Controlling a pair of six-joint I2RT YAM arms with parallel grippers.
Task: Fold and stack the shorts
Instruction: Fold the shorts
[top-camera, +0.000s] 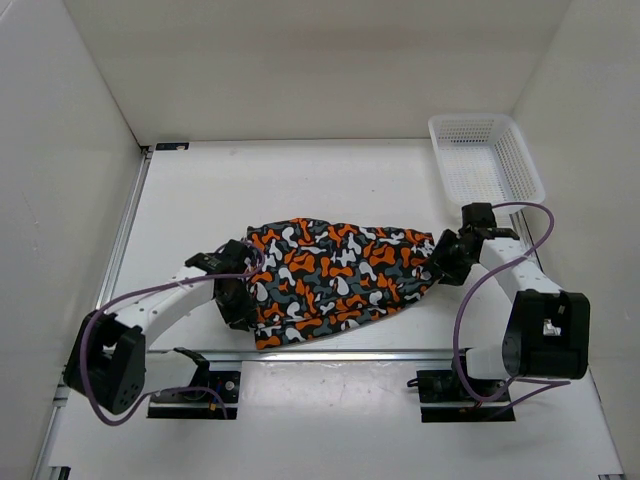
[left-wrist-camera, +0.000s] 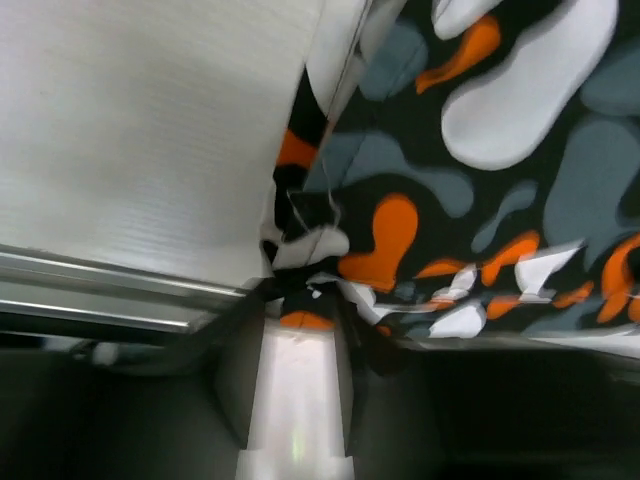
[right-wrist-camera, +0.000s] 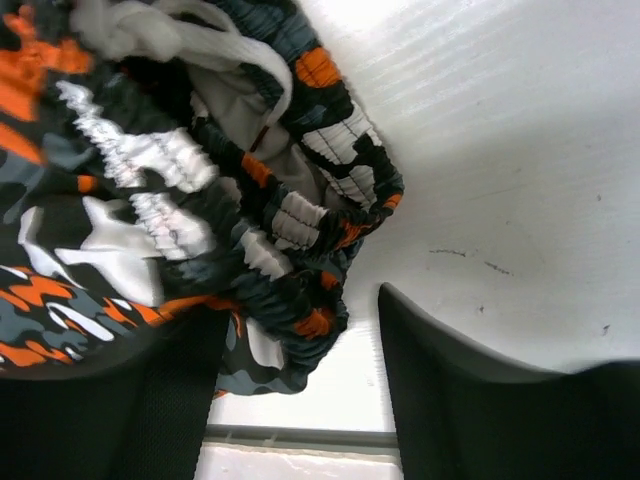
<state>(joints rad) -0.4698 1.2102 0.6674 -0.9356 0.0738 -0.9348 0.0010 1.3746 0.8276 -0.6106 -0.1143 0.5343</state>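
The shorts (top-camera: 335, 280), printed in orange, white, grey and black blotches, lie spread out fairly flat on the white table (top-camera: 300, 180). My left gripper (top-camera: 240, 302) is at their left edge. In the left wrist view it (left-wrist-camera: 300, 305) is closing on a bunched corner of the shorts (left-wrist-camera: 480, 180). My right gripper (top-camera: 443, 262) is at their right end. In the right wrist view it (right-wrist-camera: 305, 350) is open, and the gathered waistband (right-wrist-camera: 280, 250) with its white drawcord hangs between the fingers, against the left one.
A white plastic mesh basket (top-camera: 485, 160) stands at the back right, just beyond the right arm. A metal rail (top-camera: 330, 353) runs along the table's near edge, close to the shorts' front hem. White walls close in the sides and back.
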